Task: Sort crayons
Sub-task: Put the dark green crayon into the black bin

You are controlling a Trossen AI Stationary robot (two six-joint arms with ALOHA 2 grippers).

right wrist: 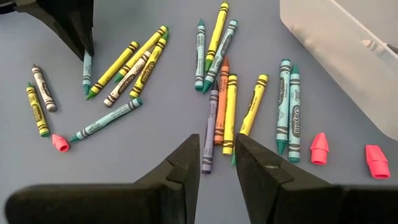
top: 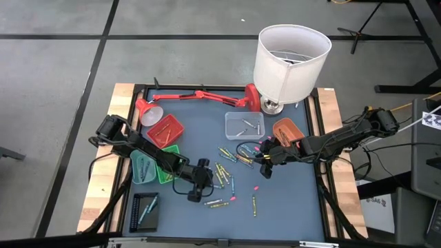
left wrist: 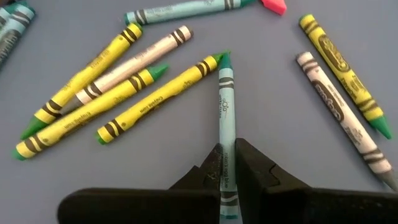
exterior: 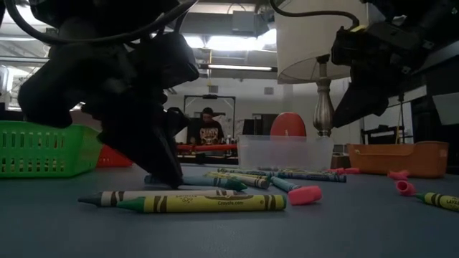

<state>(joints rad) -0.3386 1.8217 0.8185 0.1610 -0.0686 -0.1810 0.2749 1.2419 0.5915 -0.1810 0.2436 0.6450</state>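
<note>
My left gripper [left wrist: 227,171] clenched on a teal crayon [left wrist: 226,118], long axis straight out between the fingers, tip away, nearby yellow-green crayon [exterior: 202,203] labelled Crayola, my right gripper [right wrist: 214,163] released above the table.

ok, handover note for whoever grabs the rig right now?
Left hand: shut on a teal crayon lying on the mat, near the table's front middle.
Right hand: open, hovering over the loose crayons mid-table, holding nothing.
Trays: red tray, green tray and black tray on the left, clear tray and orange tray at the back; a few crayons in the clear, red and black ones.
Left to do: most crayons are scattered on the mat, unsorted, with pink eraser caps among them.
</note>
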